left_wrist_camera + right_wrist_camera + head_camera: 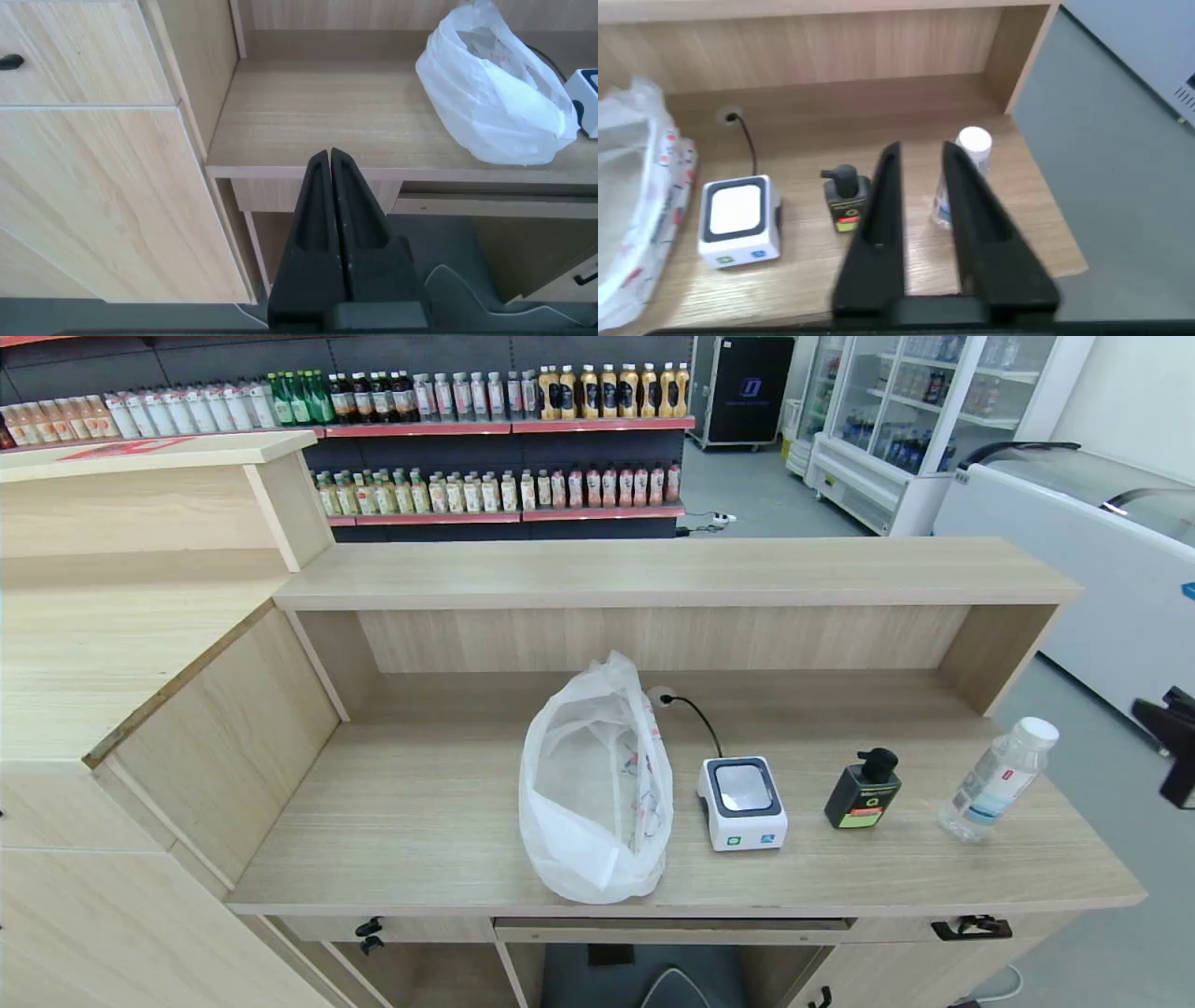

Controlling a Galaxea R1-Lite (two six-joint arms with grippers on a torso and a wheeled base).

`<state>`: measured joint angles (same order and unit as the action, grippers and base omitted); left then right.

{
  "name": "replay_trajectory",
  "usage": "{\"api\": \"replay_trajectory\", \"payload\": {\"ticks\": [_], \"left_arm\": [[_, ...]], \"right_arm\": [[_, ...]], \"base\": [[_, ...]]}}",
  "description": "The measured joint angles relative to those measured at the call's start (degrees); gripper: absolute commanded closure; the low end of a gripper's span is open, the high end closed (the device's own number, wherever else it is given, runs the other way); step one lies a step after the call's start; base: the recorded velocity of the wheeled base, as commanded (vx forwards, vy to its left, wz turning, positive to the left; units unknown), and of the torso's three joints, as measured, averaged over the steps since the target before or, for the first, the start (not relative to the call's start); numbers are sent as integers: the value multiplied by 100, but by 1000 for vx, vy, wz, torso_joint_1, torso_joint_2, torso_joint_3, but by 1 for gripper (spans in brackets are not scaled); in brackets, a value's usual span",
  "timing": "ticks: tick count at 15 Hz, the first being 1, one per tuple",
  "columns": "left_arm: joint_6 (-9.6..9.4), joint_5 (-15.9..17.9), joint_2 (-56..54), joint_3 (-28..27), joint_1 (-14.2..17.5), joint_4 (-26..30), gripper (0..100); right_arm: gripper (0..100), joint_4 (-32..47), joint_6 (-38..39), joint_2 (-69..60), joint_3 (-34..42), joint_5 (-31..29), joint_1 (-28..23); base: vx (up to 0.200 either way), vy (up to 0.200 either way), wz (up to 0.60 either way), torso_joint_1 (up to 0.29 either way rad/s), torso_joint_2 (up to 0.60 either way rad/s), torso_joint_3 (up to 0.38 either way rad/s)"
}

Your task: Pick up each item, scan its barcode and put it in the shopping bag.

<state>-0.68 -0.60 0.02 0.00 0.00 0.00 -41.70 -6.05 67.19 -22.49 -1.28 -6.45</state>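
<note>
— What do we have behind the wooden surface (420,821)?
— We see its raised ledge (672,569), then red-edged shelves (509,427) lined with drink bottles (485,491). To the left, a higher wooden unit (112,644) adjoins it.
— And on our right?
— Glass-door coolers (901,420), a white chest freezer (1074,551), and farther back a black case (747,387), perhaps on wheels. Under the surface we spot a black drawer handle (971,927).

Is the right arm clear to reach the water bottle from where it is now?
Probably yes: the right gripper is open, the water bottle is the item nearest it, and the pump bottle stands clear.
</note>
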Motion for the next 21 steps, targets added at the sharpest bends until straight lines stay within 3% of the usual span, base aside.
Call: {"api": "replay_trajectory", "payload": {"ticks": [6, 12, 16, 21], "left_arm": [[-2, 0, -2, 0, 0, 0, 100], [-5, 0, -2, 0, 0, 0, 100], [-2, 0, -2, 0, 0, 0, 100], [-2, 0, -2, 0, 0, 0, 100]], "right_arm": [[0, -2439, -1932, 2548, 731, 1825, -523], [0, -2569, -2480, 4025, 4, 2645, -859], [0, -2591, -2809, 4859, -653, 3355, -898], [0, -2595, -3363, 5545, -1168, 3828, -885]], "base": [[0, 0, 0, 0, 0, 0], [0, 0, 0, 0, 0, 0], [0, 0, 0, 0, 0, 0], [0, 0, 0, 0, 0, 0]]}}
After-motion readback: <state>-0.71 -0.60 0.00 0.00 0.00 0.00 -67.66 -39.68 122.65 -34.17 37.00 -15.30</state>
